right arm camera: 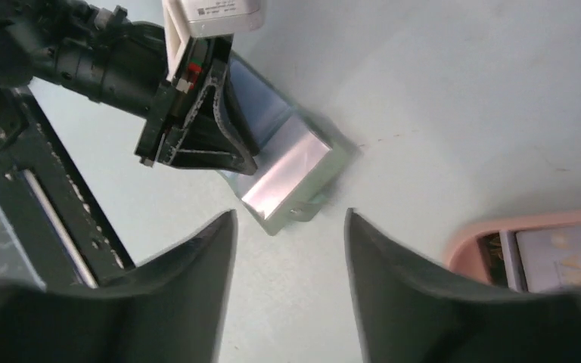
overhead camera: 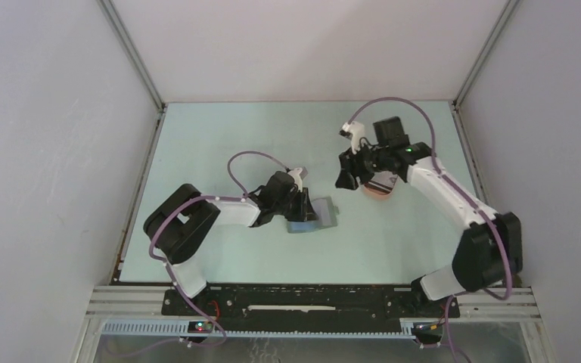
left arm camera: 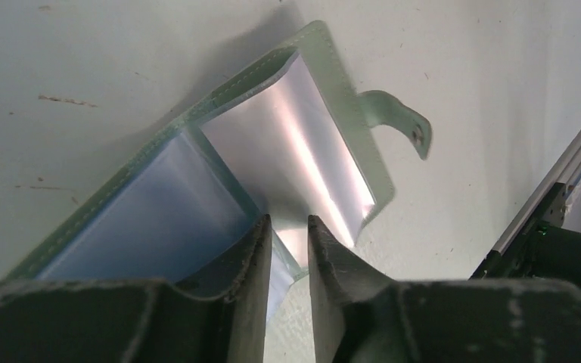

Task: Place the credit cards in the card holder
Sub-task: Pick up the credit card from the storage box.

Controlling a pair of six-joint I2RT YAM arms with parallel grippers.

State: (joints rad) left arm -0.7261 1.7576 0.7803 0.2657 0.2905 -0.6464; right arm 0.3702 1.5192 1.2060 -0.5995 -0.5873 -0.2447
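Observation:
The grey-green card holder point(left arm camera: 344, 121) lies open on the table, also in the overhead view point(overhead camera: 323, 213) and the right wrist view point(right arm camera: 325, 178). A silvery credit card point(left arm camera: 302, 144) sits in its right half; the left half shows a bluish sheen. My left gripper point(left arm camera: 289, 221) stands at the holder's near edge, jaws slightly open, with the thin clear pocket edge between them touching only the left finger. My right gripper point(right arm camera: 291, 215) hovers open and empty to the holder's right. Another card point(right arm camera: 560, 257), dark at one end and pale elsewhere, lies in the pink tray point(right arm camera: 469, 238).
The salmon-pink tray point(overhead camera: 382, 193) sits just under my right wrist, right of the holder. The holder's strap tab point(left arm camera: 401, 121) sticks out on the table. A metal rail point(left arm camera: 560, 181) runs along the near table edge. Grey walls enclose the table on three sides.

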